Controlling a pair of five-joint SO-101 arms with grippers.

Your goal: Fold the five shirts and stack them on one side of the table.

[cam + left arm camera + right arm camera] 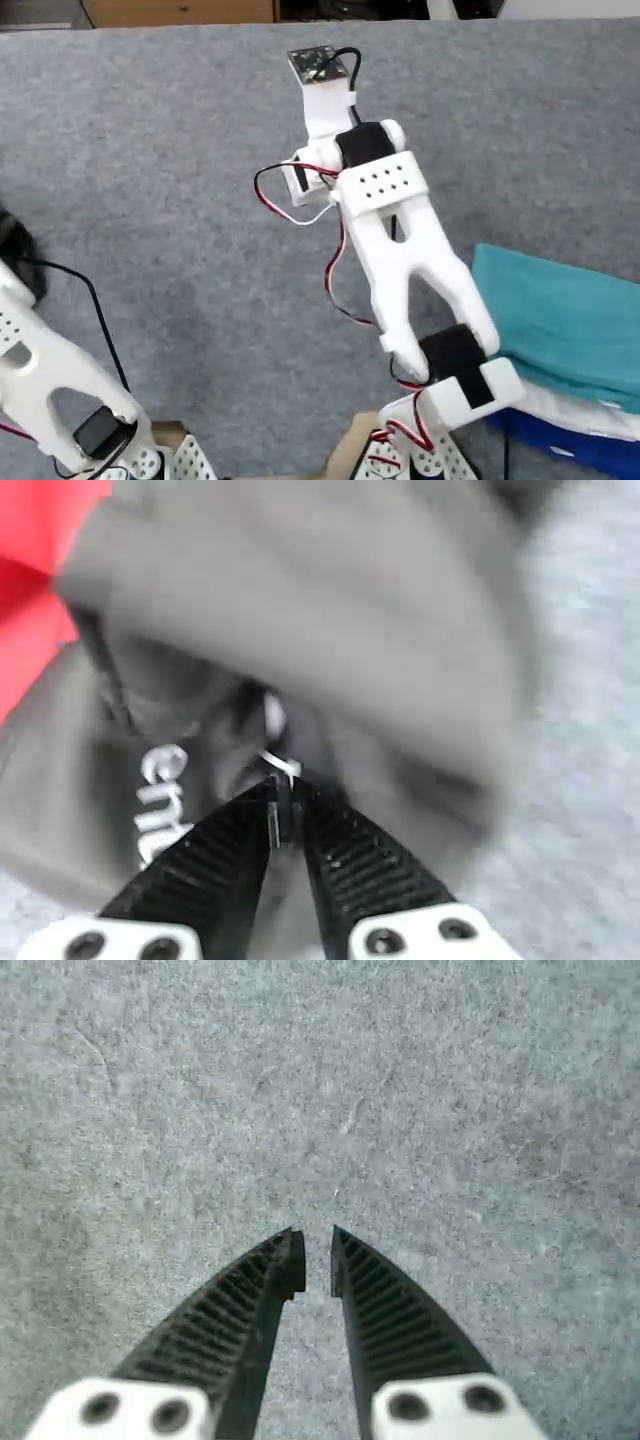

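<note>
My left gripper point(287, 795) is shut on a fold of a dark grey shirt point(330, 600) with white print, which bunches up just beyond the fingertips. A red shirt point(40, 540) lies behind the grey one. The left arm point(40, 370) stands at the table's near left corner in the high view. My right gripper point(317, 1260) hangs over bare grey table cover, its fingers a narrow gap apart with nothing between them. The right arm point(385, 190) stretches toward the middle of the table. A folded teal shirt point(560, 320) tops a stack at the near right, over a white shirt point(585, 410) and a blue shirt point(570, 445).
The table wears a grey felt-like cover point(150, 150), bare across the left, middle and far parts. A wooden cabinet point(180, 10) stands beyond the far edge. Red and black wires point(270, 195) loop off the right arm.
</note>
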